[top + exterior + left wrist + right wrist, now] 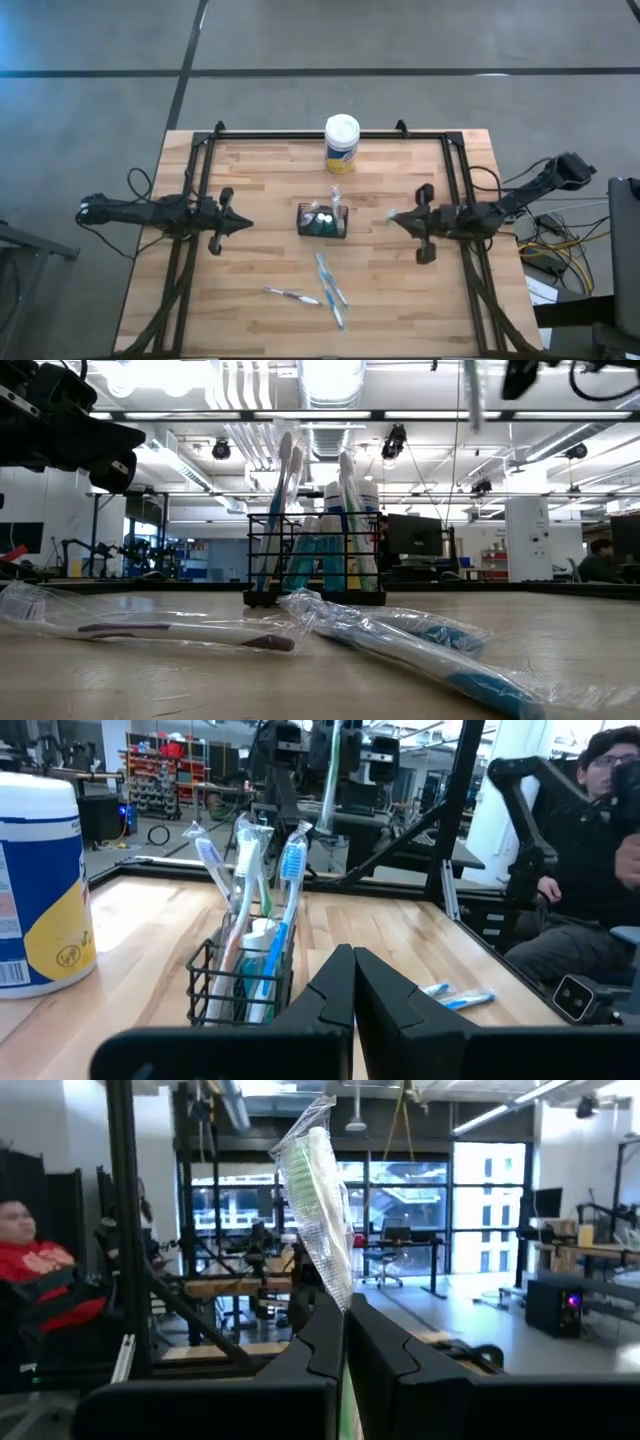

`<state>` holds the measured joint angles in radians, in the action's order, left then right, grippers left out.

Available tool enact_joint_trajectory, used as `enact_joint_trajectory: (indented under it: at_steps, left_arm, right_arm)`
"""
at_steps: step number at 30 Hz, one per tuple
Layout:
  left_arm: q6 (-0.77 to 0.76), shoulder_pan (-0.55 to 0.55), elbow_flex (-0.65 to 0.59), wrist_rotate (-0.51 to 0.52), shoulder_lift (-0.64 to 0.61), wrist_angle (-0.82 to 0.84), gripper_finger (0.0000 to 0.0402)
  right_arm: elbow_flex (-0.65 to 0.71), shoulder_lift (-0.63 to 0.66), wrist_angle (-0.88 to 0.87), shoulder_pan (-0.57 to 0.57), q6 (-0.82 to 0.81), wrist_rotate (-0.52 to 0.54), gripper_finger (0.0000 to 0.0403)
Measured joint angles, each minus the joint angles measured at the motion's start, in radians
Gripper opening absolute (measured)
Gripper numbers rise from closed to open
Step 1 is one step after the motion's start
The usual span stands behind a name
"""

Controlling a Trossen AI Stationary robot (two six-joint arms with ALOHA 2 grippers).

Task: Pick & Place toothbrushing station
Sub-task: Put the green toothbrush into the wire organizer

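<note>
The toothbrushing station, a black wire-mesh caddy (322,221) (240,985), stands mid-table on its base. Blue and white toothbrushes (288,870) stand upright in it beside two white-capped tubes (320,214). Left of the caddy, my left gripper (246,226) (353,956) is shut with nothing in it and points level at the caddy. To the caddy's right, my right gripper (392,216) (345,1308) hangs above the table, shut on a green toothbrush in a clear wrapper (318,1190). Loose wrapped toothbrushes (330,283) (290,295) lie flat near the front edge. My right gripper pinches the wrapped green toothbrush between its two fingers, on the wrapper just below the brush head (340,1295). The brush stands upright across the fingers, and its head end (305,1150) sticks up above the fingertips. It is lifted clear of the table.
A white-lidded canister with a yellow label (341,143) (35,890) stands at the table's far edge behind the caddy. Black frame rails (195,190) (455,180) run along both sides of the table. People sit beyond the table (600,850) (40,1270).
</note>
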<state>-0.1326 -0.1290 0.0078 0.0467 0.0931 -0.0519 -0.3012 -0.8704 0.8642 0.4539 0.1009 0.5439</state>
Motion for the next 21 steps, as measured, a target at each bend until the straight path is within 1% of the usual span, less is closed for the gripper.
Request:
enact_joint_trajectory:
  at_steps: [4, 6, 8, 12, 14, 21]
  left_arm:
    - [0.005, 0.000, 0.000, 0.000, 0.000, 0.000, 0.0005]
    - [0.007, 0.000, 0.000, 0.000, 0.000, 0.000, 0.0005]
    - [0.012, 0.000, 0.000, -0.001, 0.000, 0.000, 0.0005]
    - [0.027, 0.000, -0.001, -0.001, 0.000, 0.000, 0.0005]
    - [0.031, 0.000, -0.001, -0.001, 0.000, 0.000, 0.0005]
    - [0.033, 0.000, -0.001, -0.002, 0.000, 0.001, 0.0005]
  right_arm:
    - [-0.091, -0.139, -0.019, -0.087, -0.015, -0.089, 0.0006]
    - [-0.123, -0.198, -0.011, -0.132, -0.031, -0.154, 0.0007]
    - [-0.150, -0.254, 0.023, -0.169, -0.046, -0.215, 0.0007]
    - [-0.176, -0.364, 0.137, -0.223, -0.049, -0.289, 0.0007]
    - [-0.176, -0.421, 0.210, -0.236, -0.049, -0.308, 0.0007]
    - [-0.161, -0.646, 0.457, -0.271, -0.068, -0.309, 0.0008]
